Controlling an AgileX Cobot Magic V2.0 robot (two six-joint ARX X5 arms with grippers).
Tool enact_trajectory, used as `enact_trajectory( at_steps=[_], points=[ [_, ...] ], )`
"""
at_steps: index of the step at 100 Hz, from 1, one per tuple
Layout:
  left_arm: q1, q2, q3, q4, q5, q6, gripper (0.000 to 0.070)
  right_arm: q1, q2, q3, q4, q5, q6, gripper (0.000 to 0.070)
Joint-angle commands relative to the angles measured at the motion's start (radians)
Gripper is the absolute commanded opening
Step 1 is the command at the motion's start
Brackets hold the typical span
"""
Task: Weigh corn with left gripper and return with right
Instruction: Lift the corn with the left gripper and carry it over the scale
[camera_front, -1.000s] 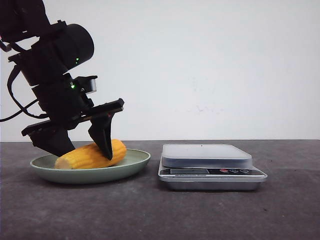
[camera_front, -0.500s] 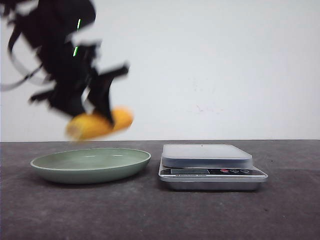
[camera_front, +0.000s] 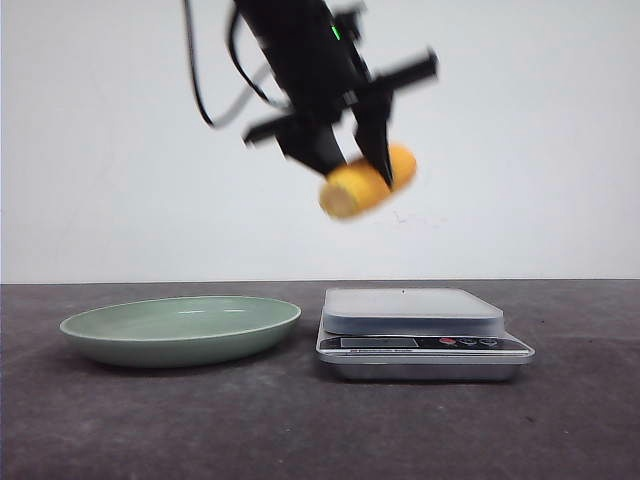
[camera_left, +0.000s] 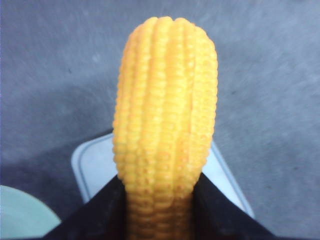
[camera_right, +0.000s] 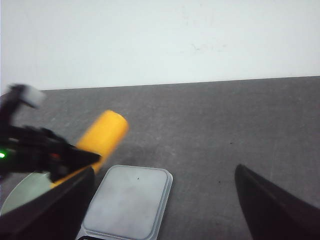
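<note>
My left gripper (camera_front: 358, 172) is shut on the corn (camera_front: 368, 183), a short yellow-orange cob, and holds it tilted high in the air above the left part of the silver kitchen scale (camera_front: 415, 312). In the left wrist view the corn (camera_left: 165, 115) stands out between the black fingers (camera_left: 100, 215), with the scale (camera_left: 95, 165) below it. My right gripper (camera_right: 165, 172) is open and empty, hovering in front of the scale (camera_right: 127, 200), to its right; it does not show in the front view. The corn (camera_right: 102, 135) also shows in the right wrist view.
The empty green plate (camera_front: 180, 328) lies on the dark table left of the scale. It shows at the edge of the left wrist view (camera_left: 20, 215) and of the right wrist view (camera_right: 22, 192). A white wall stands behind.
My left gripper has lifted the corn off the green plate and carried it up and to the right, to above the scale. The plate is now empty.
</note>
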Motion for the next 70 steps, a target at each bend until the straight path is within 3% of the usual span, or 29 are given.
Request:
enact_trajectory(
  at_steps=[1, 13, 20, 38, 49, 64, 70],
  points=[
    [-0.021, 0.056, 0.036, 0.002, -0.005, -0.027, 0.0009, 0.004, 0.0, 0.016, 0.008, -0.003, 0.016, 0.0563],
    [-0.028, 0.118, 0.04, 0.006, -0.004, -0.082, 0.0011, 0.004, -0.001, 0.016, 0.003, -0.003, 0.015, 0.0563],
    [-0.033, 0.145, 0.04, -0.003, 0.003, -0.097, 0.0052, 0.004, -0.001, 0.016, -0.002, -0.001, 0.01, 0.0563],
    [-0.046, 0.162, 0.04, -0.035, 0.006, -0.099, 0.0323, 0.004, -0.001, 0.016, -0.012, -0.001, 0.01, 0.0563],
    [-0.056, 0.161, 0.04, -0.023, 0.0, -0.096, 0.0332, 0.004, -0.001, 0.016, -0.014, -0.001, 0.01, 0.0563],
    [-0.058, 0.161, 0.04, -0.026, 0.0, -0.096, 0.0438, 0.004, -0.001, 0.016, -0.016, -0.001, 0.01, 0.0563],
    [-0.06, 0.161, 0.04, -0.023, 0.0, -0.096, 0.0447, 0.004, -0.001, 0.016, -0.018, -0.001, 0.009, 0.0563]
  ],
)
